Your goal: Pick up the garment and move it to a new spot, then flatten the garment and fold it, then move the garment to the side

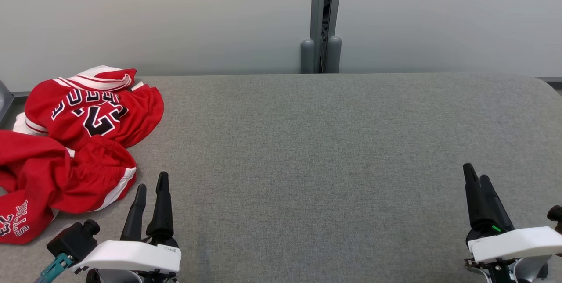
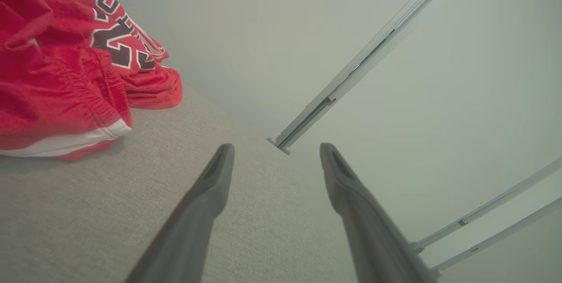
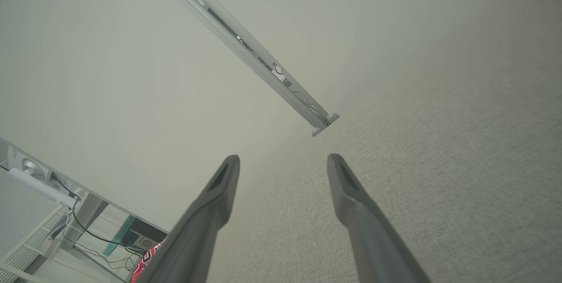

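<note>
The garment (image 1: 74, 142) is a crumpled red jersey with white trim and black-and-white lettering, heaped at the far left of the grey table (image 1: 316, 142). The left wrist view has the garment (image 2: 57, 77) at its upper left. My left gripper (image 1: 151, 182) sits near the table's front edge just right of the heap, open and empty, its two fingers (image 2: 206, 195) spread over bare cloth. My right gripper (image 1: 476, 173) hovers at the lower right, far from the garment, and the right wrist view shows its fingers (image 3: 219, 191) apart with nothing between them.
A pale partition wall (image 1: 175, 15) runs behind the table, with a grey metal post (image 1: 322, 19) at its middle. A sliver of red cloth (image 3: 147, 259) shows at the bottom left of the right wrist view, beside cables and equipment (image 3: 39, 177) off the table.
</note>
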Tool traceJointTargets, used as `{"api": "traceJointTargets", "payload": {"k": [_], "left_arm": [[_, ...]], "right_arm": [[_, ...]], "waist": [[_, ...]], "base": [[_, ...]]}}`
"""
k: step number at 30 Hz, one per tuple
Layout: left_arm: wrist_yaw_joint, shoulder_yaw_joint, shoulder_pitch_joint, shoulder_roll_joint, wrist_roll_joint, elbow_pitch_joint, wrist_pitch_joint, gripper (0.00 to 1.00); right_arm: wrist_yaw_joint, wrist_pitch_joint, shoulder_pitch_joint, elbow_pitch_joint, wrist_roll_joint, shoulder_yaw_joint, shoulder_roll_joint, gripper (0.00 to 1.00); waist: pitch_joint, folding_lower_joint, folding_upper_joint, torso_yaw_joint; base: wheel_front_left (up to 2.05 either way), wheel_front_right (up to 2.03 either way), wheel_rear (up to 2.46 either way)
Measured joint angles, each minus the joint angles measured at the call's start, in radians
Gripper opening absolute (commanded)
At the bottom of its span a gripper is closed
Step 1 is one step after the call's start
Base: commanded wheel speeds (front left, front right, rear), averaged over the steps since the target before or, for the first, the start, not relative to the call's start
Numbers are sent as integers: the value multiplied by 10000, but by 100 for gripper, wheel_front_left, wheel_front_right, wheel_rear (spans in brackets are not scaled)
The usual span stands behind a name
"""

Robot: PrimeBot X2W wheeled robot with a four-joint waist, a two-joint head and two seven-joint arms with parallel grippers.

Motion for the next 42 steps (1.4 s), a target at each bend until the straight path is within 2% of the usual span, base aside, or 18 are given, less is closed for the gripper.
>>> {"api": "traceJointTargets", "payload": {"k": [17,42], "left_arm": [[353,113,269,94,2431,228,-355,100],[629,-40,415,144,4895,832,-788,100]], "right_arm": [[0,-635,80,33,-2596,518,-31,100],[2,-1371,244,314,-5032,848,-69,100]], "waist": [[-87,0,0,52],[-213,0,0,113]], "base": [[0,0,0],[0,0,0]]}}
